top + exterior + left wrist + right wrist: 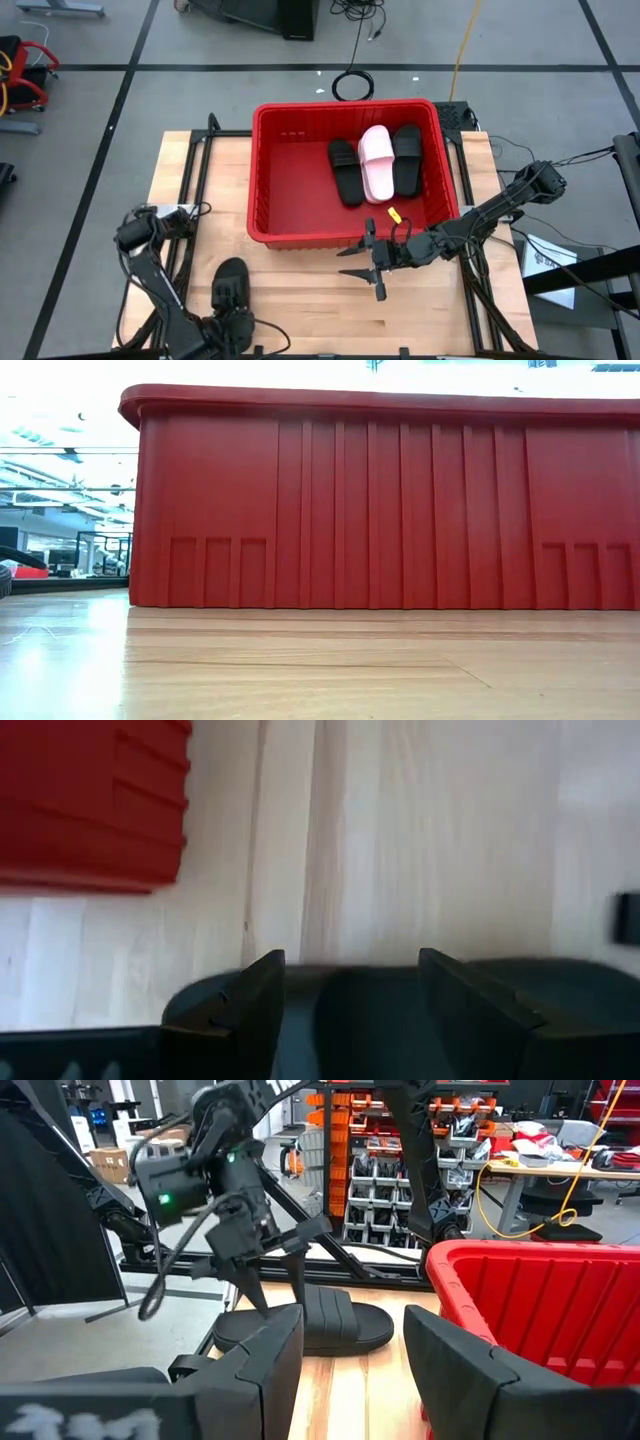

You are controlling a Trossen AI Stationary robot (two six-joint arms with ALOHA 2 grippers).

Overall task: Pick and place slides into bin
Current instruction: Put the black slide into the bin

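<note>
The red bin (pixel 290 180) stands at the table's far middle. Inside it, two black slides (pixel 345 172) (pixel 407 158) and a pink-white slide (pixel 377 163) lie side by side on its floor. Another black slide (pixel 230 275) lies flat on the table near the front left. It also shows in the right wrist view (pixel 320 1325). My left gripper (pixel 232 298) is open above it, fingers pointing down. My right gripper (pixel 350 264) is open and empty just in front of the bin's near wall (pixel 380 510). No other slide is in view. My left gripper's fingers (pixel 262 1005) come down from above over the black slide on the table (pixel 380 1020), one on each side of its middle. I cannot tell whether they touch it. The slide lies flat on the table.
Bare wooden tabletop (pixel 300 300) lies between the two grippers in front of the bin. The bin's right end (pixel 540 1300) is close beside my right gripper. Black frame rails (pixel 200 160) run along the table's left and right sides.
</note>
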